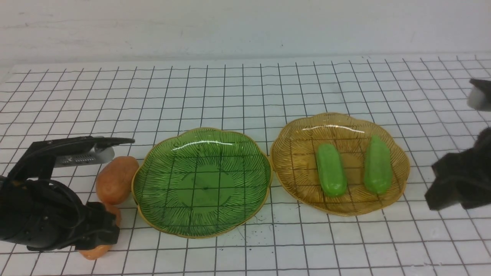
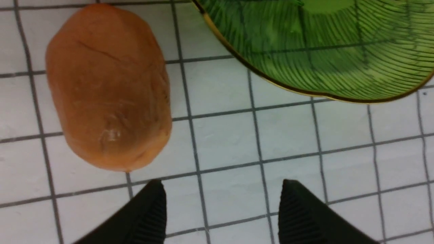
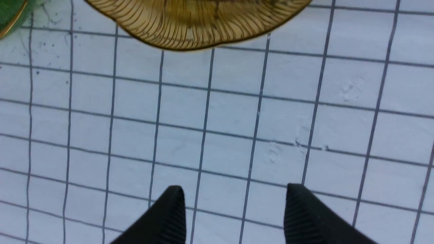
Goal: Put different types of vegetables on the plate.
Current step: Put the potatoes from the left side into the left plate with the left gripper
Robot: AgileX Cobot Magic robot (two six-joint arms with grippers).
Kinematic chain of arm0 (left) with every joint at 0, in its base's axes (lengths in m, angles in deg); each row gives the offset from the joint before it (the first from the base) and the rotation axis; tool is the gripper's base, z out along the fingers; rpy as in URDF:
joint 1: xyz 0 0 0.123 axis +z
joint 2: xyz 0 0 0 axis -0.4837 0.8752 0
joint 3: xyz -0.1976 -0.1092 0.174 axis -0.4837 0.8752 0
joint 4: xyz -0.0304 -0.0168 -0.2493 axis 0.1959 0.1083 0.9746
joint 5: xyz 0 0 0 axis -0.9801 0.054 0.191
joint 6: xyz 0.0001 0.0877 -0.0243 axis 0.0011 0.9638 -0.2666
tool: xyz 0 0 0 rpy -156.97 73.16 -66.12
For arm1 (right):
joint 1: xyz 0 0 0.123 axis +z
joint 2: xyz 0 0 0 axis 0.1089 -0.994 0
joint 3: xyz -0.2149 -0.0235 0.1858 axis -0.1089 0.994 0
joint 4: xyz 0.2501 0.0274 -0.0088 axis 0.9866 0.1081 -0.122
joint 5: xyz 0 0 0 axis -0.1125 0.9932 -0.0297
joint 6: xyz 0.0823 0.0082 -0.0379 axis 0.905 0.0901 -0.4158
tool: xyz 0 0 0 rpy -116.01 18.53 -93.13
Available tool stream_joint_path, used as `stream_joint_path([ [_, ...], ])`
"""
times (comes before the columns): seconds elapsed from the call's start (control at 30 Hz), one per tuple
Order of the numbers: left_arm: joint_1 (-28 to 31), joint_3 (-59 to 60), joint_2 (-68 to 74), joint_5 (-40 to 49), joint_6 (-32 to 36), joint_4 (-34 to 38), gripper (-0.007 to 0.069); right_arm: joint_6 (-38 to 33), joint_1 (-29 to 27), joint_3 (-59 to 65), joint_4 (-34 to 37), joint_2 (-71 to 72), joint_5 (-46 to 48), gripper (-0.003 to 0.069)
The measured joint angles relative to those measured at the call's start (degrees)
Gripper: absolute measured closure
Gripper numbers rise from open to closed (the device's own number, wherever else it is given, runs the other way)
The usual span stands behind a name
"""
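Two light green cucumbers [image 1: 330,170] [image 1: 378,165] lie side by side in the amber plate [image 1: 291,153]. The green plate [image 1: 201,214] holds nothing. One orange-brown potato [image 1: 116,179] lies on the table just left of the green plate. The second potato [image 1: 96,251] is mostly hidden under my left gripper [image 1: 101,228]. In the left wrist view my left gripper [image 2: 222,191] is open and empty over the table, with a potato [image 2: 108,88] just off one fingertip and the green plate's rim [image 2: 305,91] ahead. My right gripper [image 1: 447,188] [image 3: 234,196] is open and empty, short of the amber plate's rim [image 3: 196,34].
The white gridded table [image 1: 245,88] runs back to a pale wall. The two plates nearly touch at mid-table. A corner of the green plate [image 3: 8,10] shows in the right wrist view.
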Motion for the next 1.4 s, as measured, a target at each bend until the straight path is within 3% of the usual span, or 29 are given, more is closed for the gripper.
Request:
stream_joint_path([
  [0.17, 0.0, -0.1, 2.5, -2.6, -0.2, -1.5, 0.0201, -1.5, 0.0, 2.4, 0.0, 6.1, 0.4, 0.0365],
  [0.3, 0.0, -1.6, 3.9, -5.5, -0.3, -4.5, 0.0118, -2.1, 0.0, 2.6, 0.0, 9.6, 0.4, 0.043],
  [0.47, 0.0, -3.5, 5.9, -6.5, -0.7, -5.9, 0.0009, -2.2, 0.0, 2.7, 0.2, 9.8, 0.4, 0.0445],
  [0.6, 0.0, -3.7, 9.5, -6.9, -0.7, -8.0, -0.0022, -2.2, 0.0, 2.7, 0.3, 9.8, 0.4, 0.0446],
  [0.87, 0.0, -3.8, 16.0, -12.9, -0.7, -12.6, -0.0003, -2.2, 0.0, 2.7, 1.6, 9.8, 0.4, 0.0445],
  [1.1, 0.0, -4.2, 19.4, -13.3, -1.2, -12.7, 0.011, -2.2, 0.0, 2.7, 2.0, 9.8, 0.4, 0.0445],
  [1.23, 0.0, -5.1, 19.4, -10.6, -4.1, -13.3, 0.011, -2.2, 0.0, 2.7, 2.0, 9.8, 0.4, 0.0447],
  [1.4, 0.0, -12.4, 15.3, 4.8, -8.1, -14.3, 0.011, -2.2, 0.0, 2.7, 2.0, 9.8, 0.4, 0.0447],
])
